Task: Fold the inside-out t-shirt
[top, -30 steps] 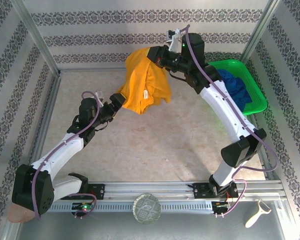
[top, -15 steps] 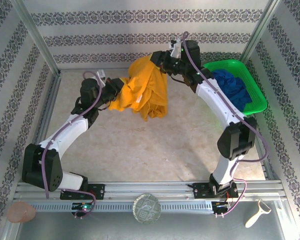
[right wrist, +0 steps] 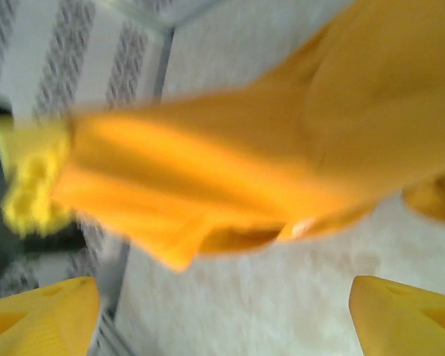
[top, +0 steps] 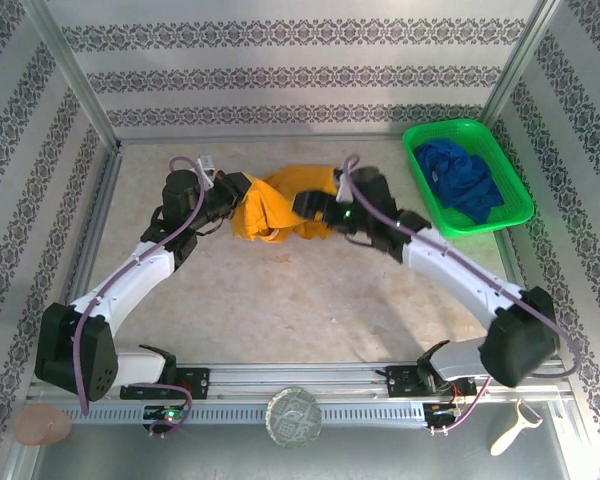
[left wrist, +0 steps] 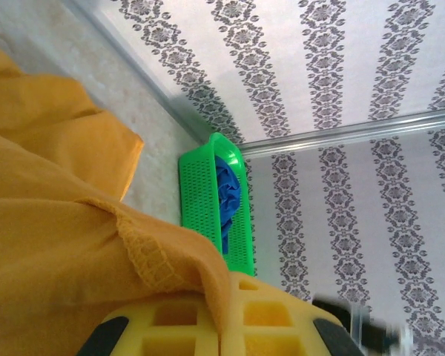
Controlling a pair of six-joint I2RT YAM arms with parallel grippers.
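the t-shirt (top: 280,205) hangs bunched over the worktop (top: 310,290), far middle, long axis left to right. left fingers (left wrist: 300,315) pinch its left end; right fingers (right wrist: 408,308) gape wide at its right end, holding nothing.

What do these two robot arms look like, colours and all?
The left arm and right arm are white tubes with black joints. A lilac cable runs along each. Their jaws are yellow moulded plastic with square recesses.

Beige table (top: 310,290) under t-shirt (top: 280,205); green basket (top: 490,224).
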